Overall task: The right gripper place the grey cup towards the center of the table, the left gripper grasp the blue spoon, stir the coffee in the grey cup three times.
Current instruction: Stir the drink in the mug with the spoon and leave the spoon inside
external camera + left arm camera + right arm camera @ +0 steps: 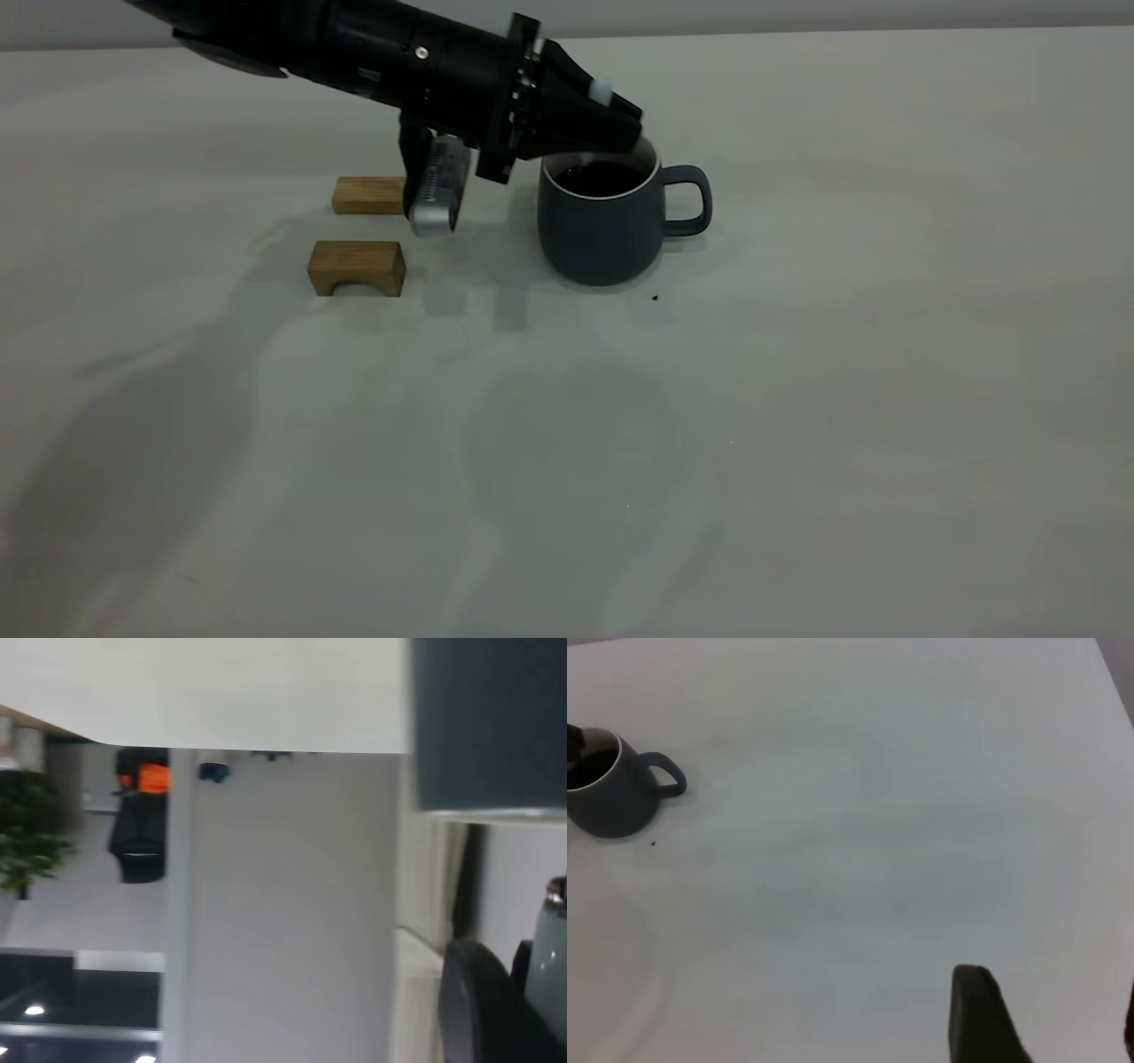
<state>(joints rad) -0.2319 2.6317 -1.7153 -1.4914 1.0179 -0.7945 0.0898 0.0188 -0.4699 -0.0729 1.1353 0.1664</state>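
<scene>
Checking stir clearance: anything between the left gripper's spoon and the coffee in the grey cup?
Nothing visible. The left gripper hangs over the grey cup rim, the blue spoon clamped in it and pointing down at the coffee. The two wooden blocks sit off to the side.

A dark slate-grey is seen on the grey cup (pixel 602 230), with a thin white rim line; the coffee (pixel 601 177) inside is nearly black. The left gripper (pixel 620 120) is black, and a pale blue tip of the blue spoon (pixel 601 88) is shown at its fingers. At nine o'clock of the cup, two tan wooden blocks (pixel 357 267) with plain grain are seen. The table (pixel 797 399) is pale grey-white, marked by one dark speck (pixel 655 299).
</scene>
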